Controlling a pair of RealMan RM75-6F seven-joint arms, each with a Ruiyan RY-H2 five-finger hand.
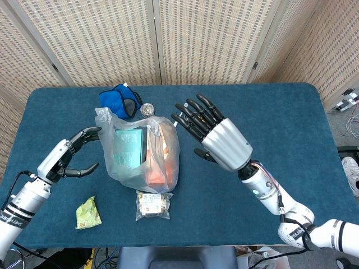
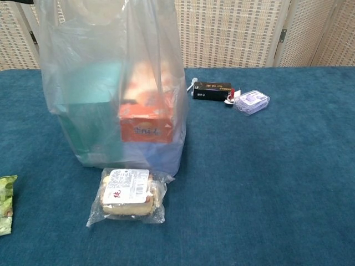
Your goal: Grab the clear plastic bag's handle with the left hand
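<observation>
The left robot hand is seen in the head view just beside the left side of the clear plastic bag, its fingers curved apart in an open claw with nothing between them; the upper fingertips reach close to the bag's left handle loop, though contact cannot be made out. The right robot hand is held raised over the desk to the right of the bag, palm down, fingers spread wide and empty, the fingertips pointed toward the bag's top edge.

The bag is stood upright near the middle-left of the blue desk, thin and see-through, with its mouth open upward. A teal box and an orange box are seen inside; printing on the orange box is too blurred to be read.

A wrapped snack with a white label bearing a red character is laid just in front of the bag. A green packet is seen to its left. A blue pouch and a small round tin lie behind the bag. A black box and a small clear case are seen in the chest view.
</observation>
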